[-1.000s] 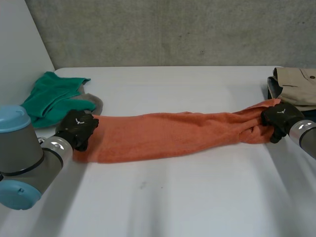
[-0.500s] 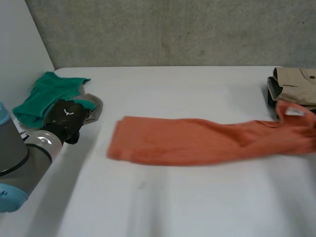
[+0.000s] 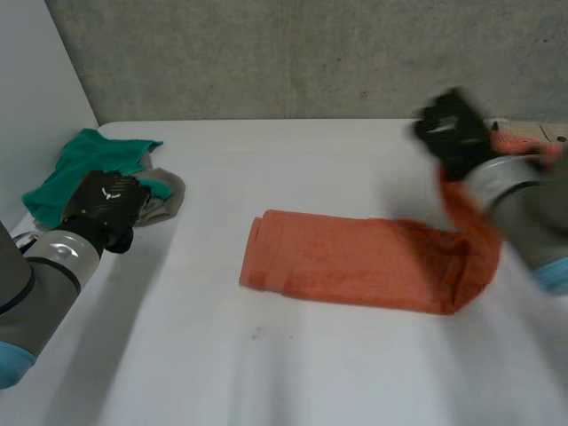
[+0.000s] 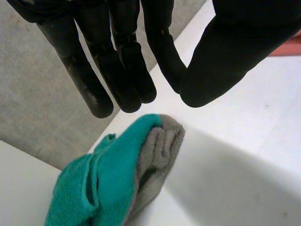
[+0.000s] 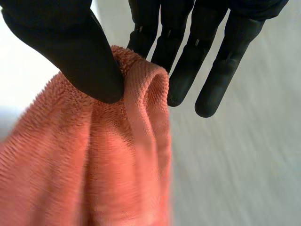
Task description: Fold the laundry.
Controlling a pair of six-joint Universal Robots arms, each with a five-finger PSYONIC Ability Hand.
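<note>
An orange towel lies stretched across the middle of the white table. Its right end rises off the table to my right hand, which is raised above it. In the right wrist view the thumb pinches a fold of the orange towel against the fingers. My left hand rests at the table's left side, apart from the towel. Its fingers and thumb are closed together on nothing, just above a green cloth.
The green cloth lies bunched at the far left with a grey cloth tucked beside it. Folded beige clothing sits at the far right edge. A concrete wall stands behind the table.
My left hand has let go of the towel's left end and drawn back left. My right hand has closed on the right end and lifted it, dragging the towel rightward.
</note>
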